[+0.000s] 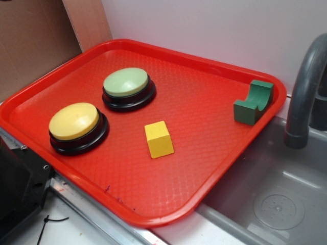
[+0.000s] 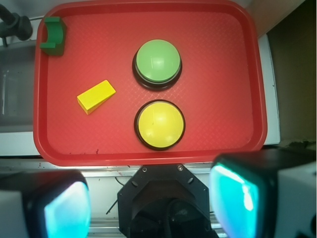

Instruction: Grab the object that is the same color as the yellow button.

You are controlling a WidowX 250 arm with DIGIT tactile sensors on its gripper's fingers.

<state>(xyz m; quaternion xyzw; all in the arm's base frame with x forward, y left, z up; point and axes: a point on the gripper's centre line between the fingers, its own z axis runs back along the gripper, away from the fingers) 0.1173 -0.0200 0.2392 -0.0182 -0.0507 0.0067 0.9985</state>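
Note:
The small yellow block lies near the middle of the red tray; in the wrist view it is left of the buttons. The yellow button with a domed top on a black base sits at the tray's left front; in the wrist view it is near the tray's near edge. My gripper is high above the robot base, short of the tray, with its cyan-padded fingers wide apart and nothing between them. It is not visible in the exterior view.
A pale green-topped button stands behind the yellow one. A green block with a curved notch sits at the tray's far right corner. A grey sink with a faucet lies right of the tray. A wall stands behind.

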